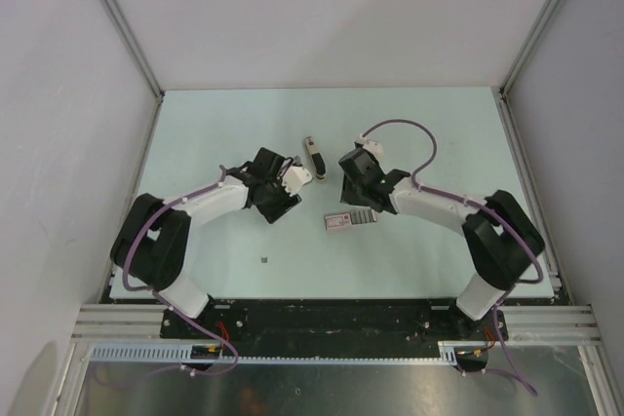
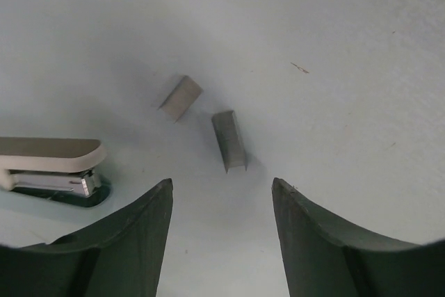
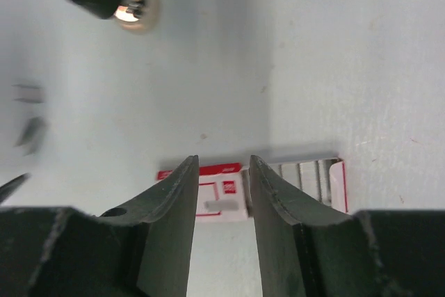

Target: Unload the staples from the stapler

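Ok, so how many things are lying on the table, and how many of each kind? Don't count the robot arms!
Stapler: 1
Strips of staples: 2
Box of staples: 1
Tiny dark speck, too small to tell what it is: 1
Total: 5

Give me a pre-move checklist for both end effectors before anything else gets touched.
1. Left end effector open, empty: ok.
2. Right end effector open, empty: ok.
3. Stapler lying ungripped on table: ok.
4. Staple strip and second strip out on table: ok.
5. Stapler magazine fully emptied: cannot tell.
6. Staple box under right end effector clear of contact: ok.
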`<state>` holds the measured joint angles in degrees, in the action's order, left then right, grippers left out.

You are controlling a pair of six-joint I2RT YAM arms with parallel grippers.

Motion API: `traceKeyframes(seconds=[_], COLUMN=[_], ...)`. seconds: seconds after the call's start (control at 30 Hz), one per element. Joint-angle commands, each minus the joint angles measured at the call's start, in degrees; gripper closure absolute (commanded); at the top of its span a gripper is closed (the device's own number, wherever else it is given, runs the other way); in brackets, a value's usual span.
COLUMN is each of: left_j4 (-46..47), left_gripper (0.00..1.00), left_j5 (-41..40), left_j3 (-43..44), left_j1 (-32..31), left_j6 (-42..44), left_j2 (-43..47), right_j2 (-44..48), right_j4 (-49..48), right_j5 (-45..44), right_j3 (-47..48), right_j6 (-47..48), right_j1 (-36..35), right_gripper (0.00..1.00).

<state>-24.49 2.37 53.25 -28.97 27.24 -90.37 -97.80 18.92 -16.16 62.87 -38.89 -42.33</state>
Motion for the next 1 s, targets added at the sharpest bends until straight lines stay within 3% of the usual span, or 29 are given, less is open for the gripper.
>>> traceKeyframes(seconds=[0.0, 0.3, 0.97], left_j4=[1.25, 0.18, -3.15], left_gripper=[0.37, 0.42, 0.42], left_j5=[3.09, 5.43, 8.08], left_j3=[2.65, 5.65, 10.15], left_j1=[-0.11, -0.22, 0.43], left_j6=[-2.65, -4.22, -5.55], left_j2=[-2.70, -6.50, -12.00], right_j2=[7.68, 13.09, 14.57], right_j4=[-9.20, -15.58, -20.62], right_j5=[-0.48, 0.08, 0.28], right_j3=[-4.17, -12.27, -14.82], right_j6=[0.46, -1.39, -1.43], right_j1=[-1.78, -5.23, -8.02], right_gripper=[0.59, 0.62, 0.66])
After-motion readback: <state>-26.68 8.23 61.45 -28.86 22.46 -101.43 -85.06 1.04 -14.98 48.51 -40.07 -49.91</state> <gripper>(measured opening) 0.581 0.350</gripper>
